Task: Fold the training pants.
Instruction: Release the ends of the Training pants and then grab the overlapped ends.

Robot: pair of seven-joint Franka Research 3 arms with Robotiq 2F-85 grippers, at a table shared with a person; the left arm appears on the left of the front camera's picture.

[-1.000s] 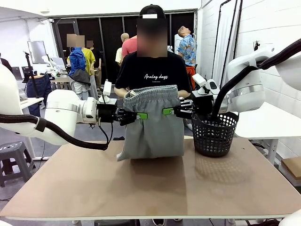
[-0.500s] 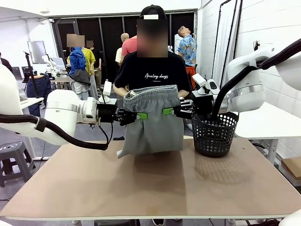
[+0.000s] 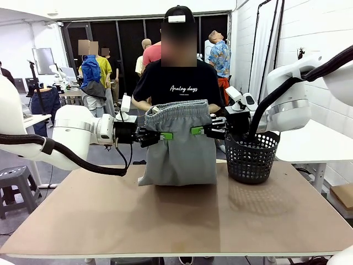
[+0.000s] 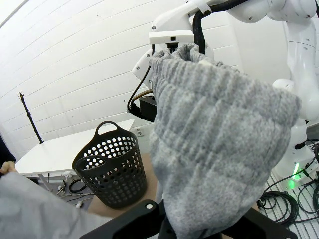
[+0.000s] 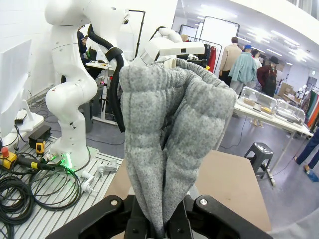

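Note:
The light grey training pants [image 3: 179, 146] hang upright over the far middle of the table, gathered waistband on top and lower edge resting on the tabletop. My left gripper [image 3: 163, 136] is shut on their left side just below the waistband. My right gripper [image 3: 195, 131] is shut on their right side at the same height. In the left wrist view the grey fabric [image 4: 214, 149] rises from between my fingers. In the right wrist view the bunched cloth [image 5: 164, 144] is pinched between my fingers at the bottom edge. A person stands right behind the pants.
A black mesh basket [image 3: 251, 156] stands on the table just right of the pants, under my right arm. The brown tabletop [image 3: 176, 221] stretches out in front of the pants. A white side table [image 3: 320, 141] stands at the far right.
The pants' lower edge lifted slightly off the table half a second ago and has settled back onto it. Both grippers have stayed in place.

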